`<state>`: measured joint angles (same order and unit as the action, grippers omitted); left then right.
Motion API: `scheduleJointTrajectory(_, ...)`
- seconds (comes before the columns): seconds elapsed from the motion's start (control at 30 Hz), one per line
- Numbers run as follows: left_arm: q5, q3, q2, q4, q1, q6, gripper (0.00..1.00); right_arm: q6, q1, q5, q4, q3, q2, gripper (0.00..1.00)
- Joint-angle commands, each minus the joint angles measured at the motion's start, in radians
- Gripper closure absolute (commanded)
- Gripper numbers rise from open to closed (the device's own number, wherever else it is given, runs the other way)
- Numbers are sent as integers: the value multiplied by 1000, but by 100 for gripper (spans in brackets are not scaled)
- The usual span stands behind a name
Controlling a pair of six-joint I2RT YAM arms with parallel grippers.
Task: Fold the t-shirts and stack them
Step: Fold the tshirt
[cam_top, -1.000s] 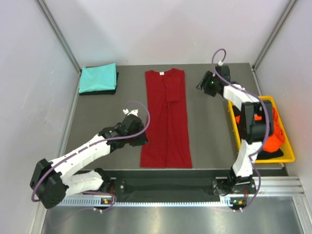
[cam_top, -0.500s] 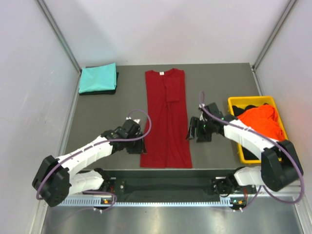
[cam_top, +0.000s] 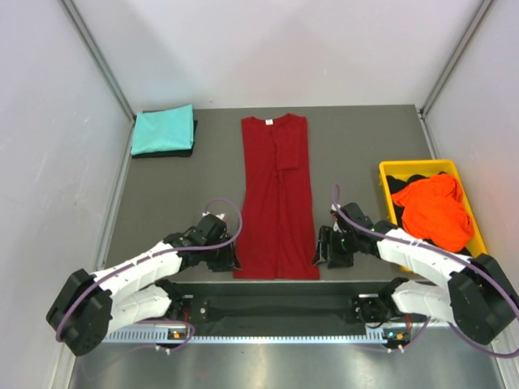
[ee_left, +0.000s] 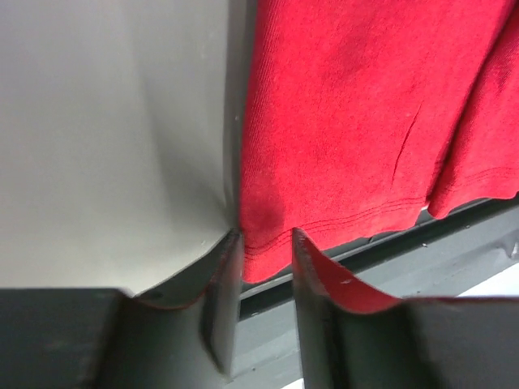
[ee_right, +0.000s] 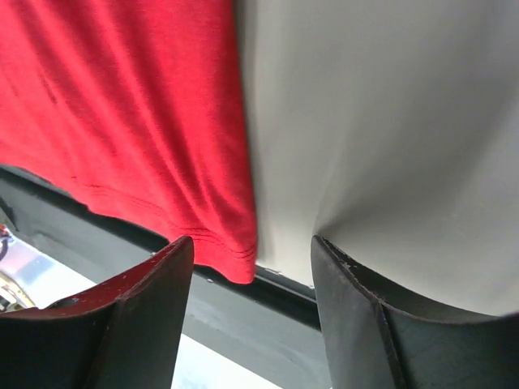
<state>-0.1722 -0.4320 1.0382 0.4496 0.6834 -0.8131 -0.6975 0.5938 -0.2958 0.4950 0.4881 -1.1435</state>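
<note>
The dark red t-shirt [cam_top: 277, 194] lies as a long narrow strip down the middle of the table, collar at the far end. My left gripper [cam_top: 228, 258] is down at its near left hem corner. In the left wrist view, that gripper [ee_left: 263, 243] stands open a little, the red hem corner [ee_left: 263, 259] between its tips. My right gripper [cam_top: 323, 254] is at the near right hem corner. In the right wrist view, it [ee_right: 251, 250] is wide open around that corner [ee_right: 235, 263]. A folded teal t-shirt [cam_top: 163, 129] lies on a black one [cam_top: 193, 139] at the back left.
A yellow bin [cam_top: 388, 168] at the right holds a crumpled orange t-shirt [cam_top: 436, 212] over dark cloth [cam_top: 396, 184]. The table's near edge and a dark rail [ee_left: 381, 263] run just below the red hem. Grey walls close in both sides.
Both grippers have come toward the near edge, down to the red shirt's hem corners. The right arm swung in from the back right. The shirt has not moved.
</note>
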Motion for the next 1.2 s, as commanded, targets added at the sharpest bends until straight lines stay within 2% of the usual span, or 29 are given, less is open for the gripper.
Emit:
scheduleJointTrajectory(0.0, -47, 30, -15, -110, -1, -53, 67, -31, 24, -17, -84, -23, 44, 41)
scheduleJointTrajectory(0.07, -82, 42, -9, -130, 2, -66, 73, -42, 32, -45, -102, -39, 42, 44)
scheduleJointTrajectory(0.1, -95, 48, -3, -152, 2, -84, 82, -43, 37, -45, -105, -43, 42, 46)
scheduleJointTrajectory(0.23, -109, 81, -36, -181, 24, -149, 97, -50, 73, -14, -85, -45, 60, 56)
scheduleJointTrajectory(0.33, -96, 91, -66, -178, 39, -187, 99, -48, 80, -9, -67, -45, 67, 67)
scheduleJointTrajectory(0.37, -95, 90, -66, -167, 41, -192, 99, -46, 80, 9, -55, -39, 67, 81)
scheduleJointTrajectory(0.47, -73, 72, -67, -143, 59, -208, 96, -36, 80, 62, 0, -29, 79, 98)
scheduleJointTrajectory(0.5, -66, 67, -69, -141, 76, -215, 93, -34, 80, 79, 32, -23, 83, 100)
scheduleJointTrajectory(0.63, -76, 85, -84, -187, 114, -285, 80, -23, 80, 104, 66, -19, 91, 100)
scheduleJointTrajectory(0.73, -46, 61, -98, -128, 128, -276, 73, -25, 80, 109, 94, 0, 91, 85)
scheduleJointTrajectory(0.77, -20, 41, -99, -85, 127, -256, 73, -28, 78, 130, 112, 26, 103, 73)
scheduleJointTrajectory(0.83, 62, -25, -113, 44, 127, -198, 69, -36, 81, 158, 169, 58, 126, 70)
scheduleJointTrajectory(0.93, 163, -94, -132, 116, 128, -140, 63, -63, 83, 216, 212, 130, 185, 63)
scheduleJointTrajectory(1.0, 196, -135, -124, 123, 98, -85, 60, -91, 98, 233, 202, 188, 186, 63)
scheduleJointTrajectory(1.17, 25, -171, -60, 54, -19, -11, 59, -180, 207, 286, 91, 277, 98, 61)
